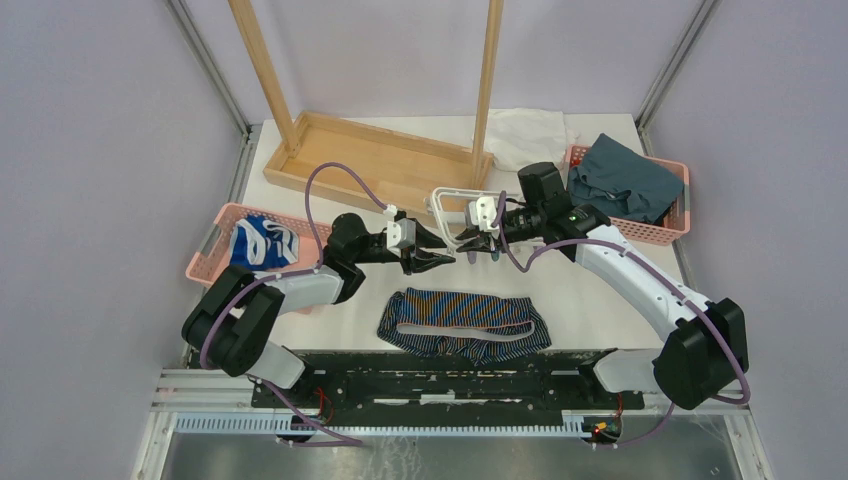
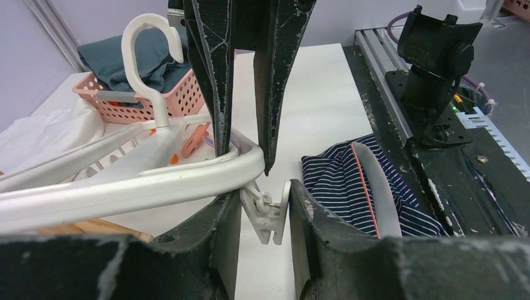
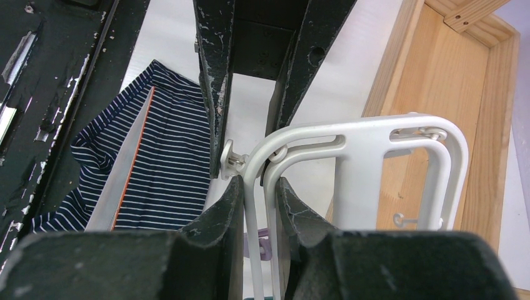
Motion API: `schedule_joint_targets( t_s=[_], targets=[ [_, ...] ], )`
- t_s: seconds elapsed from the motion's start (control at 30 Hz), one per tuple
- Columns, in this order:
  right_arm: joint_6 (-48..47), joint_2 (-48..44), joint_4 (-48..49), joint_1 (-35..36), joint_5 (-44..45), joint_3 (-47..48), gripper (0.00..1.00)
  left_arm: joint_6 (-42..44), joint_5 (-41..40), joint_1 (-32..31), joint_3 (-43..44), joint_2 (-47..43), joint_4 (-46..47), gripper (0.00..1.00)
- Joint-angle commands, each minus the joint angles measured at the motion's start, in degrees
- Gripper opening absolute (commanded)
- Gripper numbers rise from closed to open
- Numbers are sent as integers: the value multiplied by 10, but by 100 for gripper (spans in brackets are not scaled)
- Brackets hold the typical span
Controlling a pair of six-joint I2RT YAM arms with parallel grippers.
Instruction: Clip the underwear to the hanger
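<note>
1. Top external view, holdings: my right hand (image 1: 470, 240) is clenched on the hanger (image 1: 447, 192). My left hand (image 1: 443, 250) straddles its white clip (image 2: 267, 215); I cannot tell whether it pinches.
2. Underwear (image 1: 465, 322): flat on the desk (image 1: 560, 300), nearer my bases than the hanger, unclipped.
3. Risk: the dangling clip swings aside and the left hand misses it.
4. Risk: the hanger twists in my one-corner hold.

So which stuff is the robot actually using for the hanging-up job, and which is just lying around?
For the job:
- underwear
- hanger
- white clip
- left tool, around the clip
- right tool, holding the hanger

Just lying about:
- blue-and-white garment
- teal cloth
- left pink basket
- right pink basket
- wooden rack
- white cloth
</note>
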Motion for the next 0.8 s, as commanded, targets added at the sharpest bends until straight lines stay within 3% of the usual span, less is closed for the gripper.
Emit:
schedule_joint_targets(
  t_s=[0.0,0.13,0.2,0.57,0.77],
  targets=[
    [-1,-17,35,-1,-29,6,0,-13,-4,2,20,-7,12,24],
    [-1,-16,35,-1,-28,6,0,-22,-18,2,20,-11,4,7],
    [0,-15,35,-1,-27,7,0,-30,-35,2,16,-14,1,3],
    [1,-14,38,-2,-25,6,0,-33,-57,2,-8,-36,-7,4],
    [2,-13,37,-1,-25,7,0,-35,-67,2,-9,-38,6,18]
  ],
)
